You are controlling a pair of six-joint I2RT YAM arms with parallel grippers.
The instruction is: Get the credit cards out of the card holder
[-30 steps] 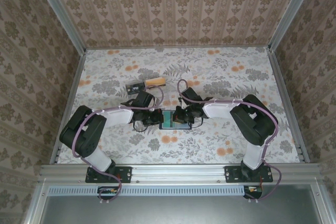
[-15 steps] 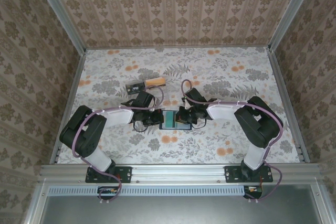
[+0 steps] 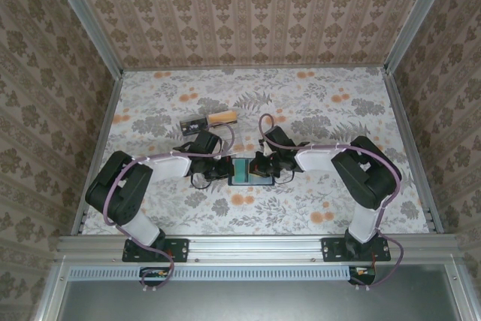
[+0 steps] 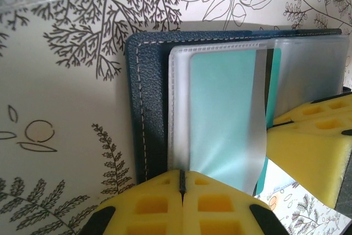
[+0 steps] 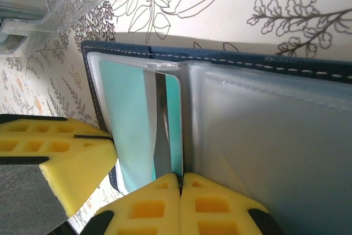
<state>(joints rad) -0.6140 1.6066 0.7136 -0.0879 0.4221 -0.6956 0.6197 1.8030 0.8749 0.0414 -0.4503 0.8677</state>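
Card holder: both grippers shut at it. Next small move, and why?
Probably a release with the left gripper: it is shut at the near edge of the clear sleeve holding a teal card, while the right gripper, shut at the fold, steadies the card holder. Whether it pinches the card itself is unclear.

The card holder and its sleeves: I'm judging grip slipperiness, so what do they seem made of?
The card holder looks like navy leather or imitation, matte and grained, with pale stitching. The sleeves seem frosted, translucent plastic: a teal insert shows through.
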